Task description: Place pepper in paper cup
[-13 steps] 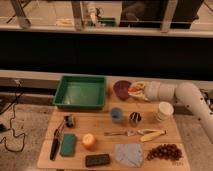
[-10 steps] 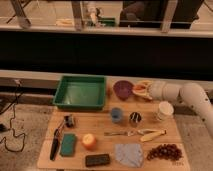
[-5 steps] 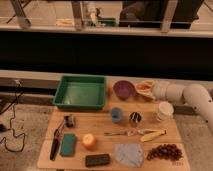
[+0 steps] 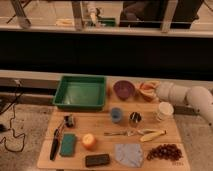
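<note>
Robot lab, it seems: wooden table [image 4: 95,124] of assorted props, floor cables [image 4: 11,134], jaws beside the orange bowl [image 4: 145,90]

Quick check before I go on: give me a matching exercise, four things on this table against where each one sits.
Things:
1. paper cup
2. grapes
3. green tray
4. tool

Places:
a. at the orange bowl, on the far side of it from the purple bowl
b. beside the dark shiny cup, toward the robot arm
c. on the purple bowl's other side, away from the arm
d. at the table's near edge, in front of the banana

Pairs: 1-b, 2-d, 3-c, 4-a
</note>
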`<state>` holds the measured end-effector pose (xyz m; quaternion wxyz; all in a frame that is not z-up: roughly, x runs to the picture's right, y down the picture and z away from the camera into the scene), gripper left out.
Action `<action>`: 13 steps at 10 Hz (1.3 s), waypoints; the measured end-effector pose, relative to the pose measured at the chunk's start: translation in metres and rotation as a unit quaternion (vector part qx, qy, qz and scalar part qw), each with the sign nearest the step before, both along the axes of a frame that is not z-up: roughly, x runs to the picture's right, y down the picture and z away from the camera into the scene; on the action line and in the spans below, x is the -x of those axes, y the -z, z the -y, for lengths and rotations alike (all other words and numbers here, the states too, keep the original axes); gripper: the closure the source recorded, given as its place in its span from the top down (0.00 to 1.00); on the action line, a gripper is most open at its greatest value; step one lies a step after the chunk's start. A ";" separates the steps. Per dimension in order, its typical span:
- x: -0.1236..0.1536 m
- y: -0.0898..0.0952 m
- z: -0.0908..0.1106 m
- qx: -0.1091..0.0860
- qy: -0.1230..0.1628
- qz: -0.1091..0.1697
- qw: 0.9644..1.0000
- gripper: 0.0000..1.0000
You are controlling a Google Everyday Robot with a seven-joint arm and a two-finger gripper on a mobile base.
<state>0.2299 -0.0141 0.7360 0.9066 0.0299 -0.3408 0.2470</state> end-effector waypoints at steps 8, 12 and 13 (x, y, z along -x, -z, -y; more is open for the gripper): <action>-0.028 0.000 0.006 -0.004 -0.038 -0.026 0.999 0.07; -0.028 0.000 0.006 -0.004 -0.038 -0.026 0.999 0.07; -0.028 0.000 0.006 -0.004 -0.038 -0.026 0.999 0.07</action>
